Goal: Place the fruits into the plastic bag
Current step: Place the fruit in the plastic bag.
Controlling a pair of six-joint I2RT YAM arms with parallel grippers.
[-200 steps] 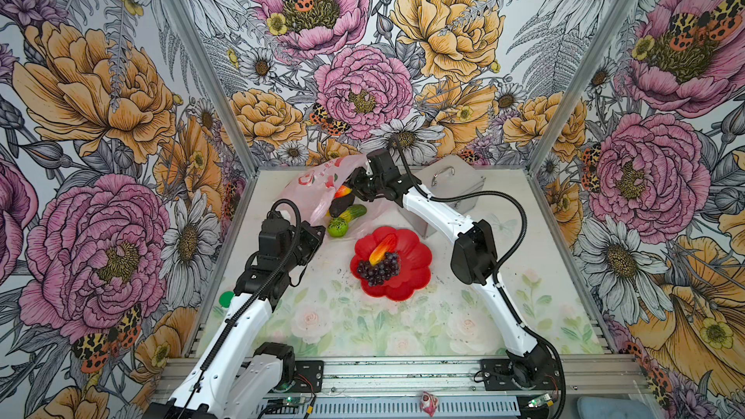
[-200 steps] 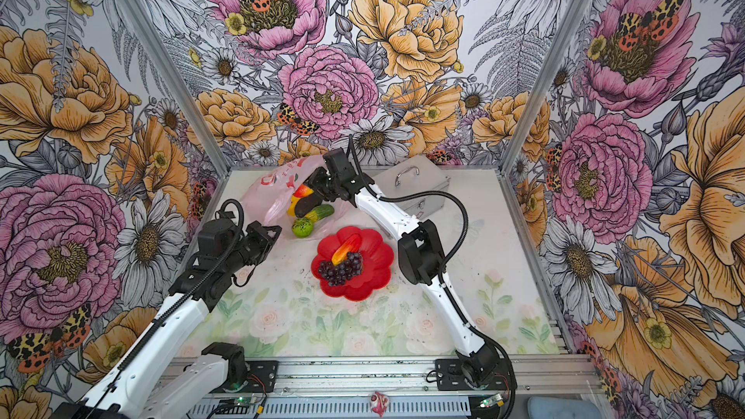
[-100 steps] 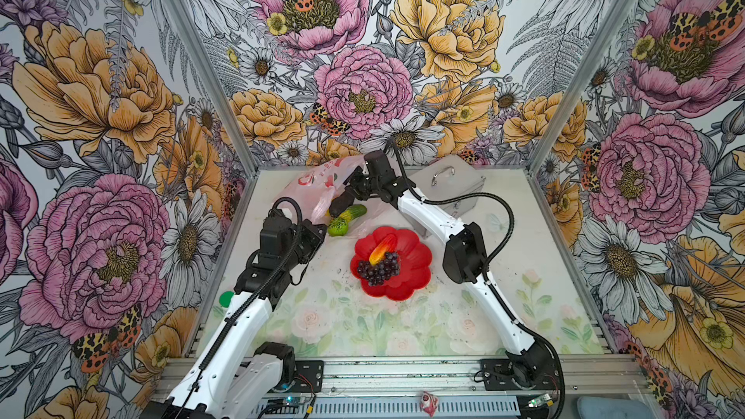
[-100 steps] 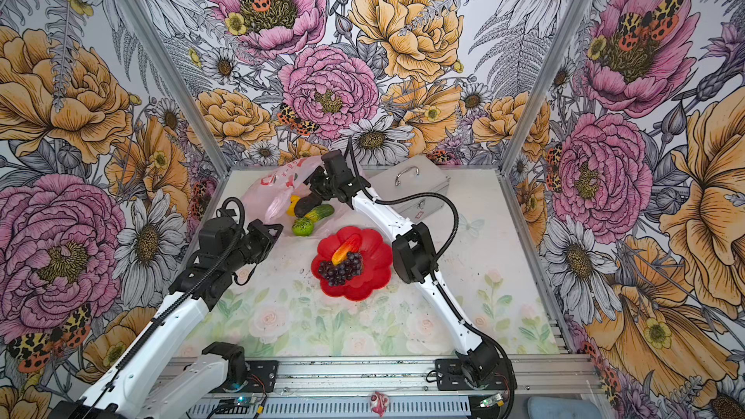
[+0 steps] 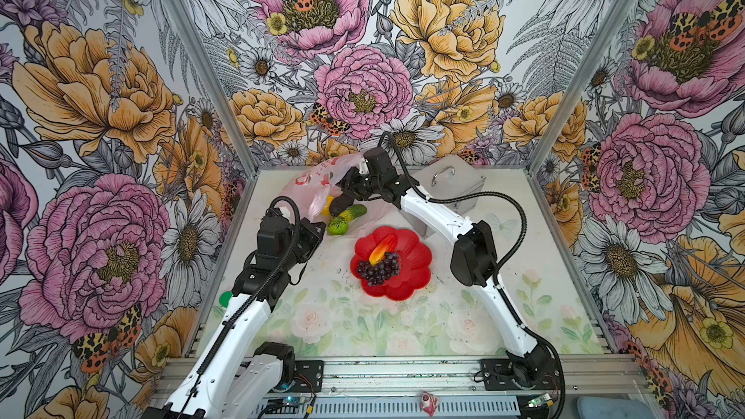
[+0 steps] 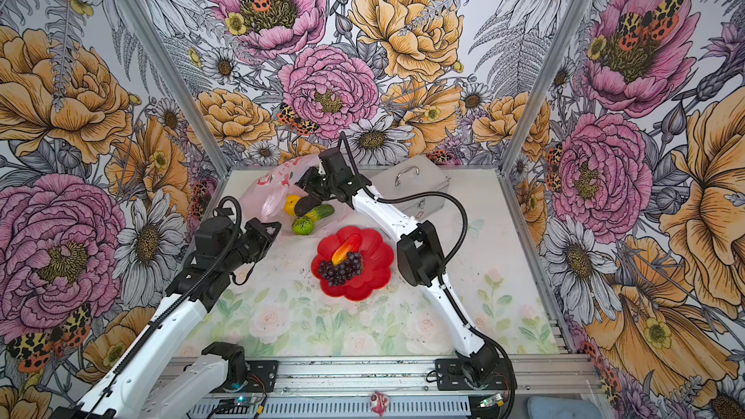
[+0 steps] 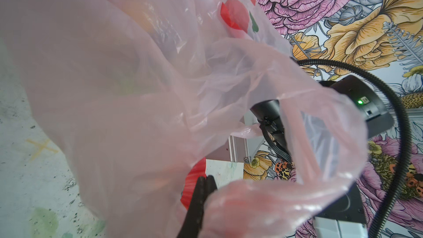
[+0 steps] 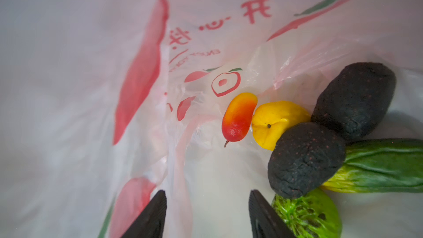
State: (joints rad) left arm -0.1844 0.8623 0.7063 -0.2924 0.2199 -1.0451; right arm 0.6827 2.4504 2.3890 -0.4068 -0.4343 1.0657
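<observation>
The fruits are split between two spots: a small mango (image 8: pixel 239 116), the lemon (image 8: pixel 274 122), two dark avocados (touching), the long green one (image 8: pixel 384 165) and the lime (image 8: pixel 306 214) lie bunched at the open mouth of the plastic bag (image 5: pixel 310 183) at the table's (image 5: pixel 363 328) far left. A second mango (image 5: pixel 383 249) and the grape bunch (image 5: pixel 379 269) sit in the red dish (image 5: pixel 407 284) near the middle. The right tool (image 8: pixel 207 202) hangs at the bag's mouth, jaws apart and empty. The left tool (image 7: pixel 206 184) is clenched on a fold of the bag's edge. A silver case (image 5: pixel 455 187) stands at the back, beside the right arm.
</observation>
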